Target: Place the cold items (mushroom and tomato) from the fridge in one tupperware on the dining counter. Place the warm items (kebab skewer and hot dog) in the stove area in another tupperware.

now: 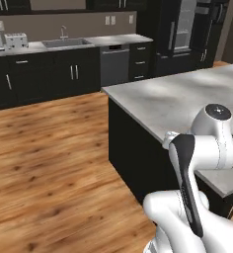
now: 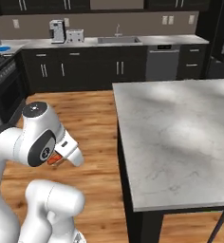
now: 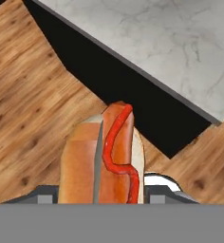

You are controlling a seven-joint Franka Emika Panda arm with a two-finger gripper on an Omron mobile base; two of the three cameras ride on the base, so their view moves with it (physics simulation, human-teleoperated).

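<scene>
- Left base view: my white arm is folded low beside the grey marble dining counter (image 1: 187, 99); I see no tupperware on it.
- Right base view: orange bit tucked under the wrist, prob. the hot dog.
- Hand view: gripper (image 3: 100, 192) clamped on the ketchup-striped hot dog in a tan bun (image 3: 104, 156), over wood floor (image 3: 28, 95). I judge it's mid-carry; other items still to do.

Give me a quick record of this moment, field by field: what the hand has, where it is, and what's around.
held item: hot dog, bun with a red sauce line
hand: shut on the hot dog, carried over the wood floor
nearest surface: grey marble dining counter, beside the arm
tupperware: cannot tell
back wall: sink, dishwasher, toaster
stove: at the left edge of the right base view
fridge: dark, at the far right
</scene>
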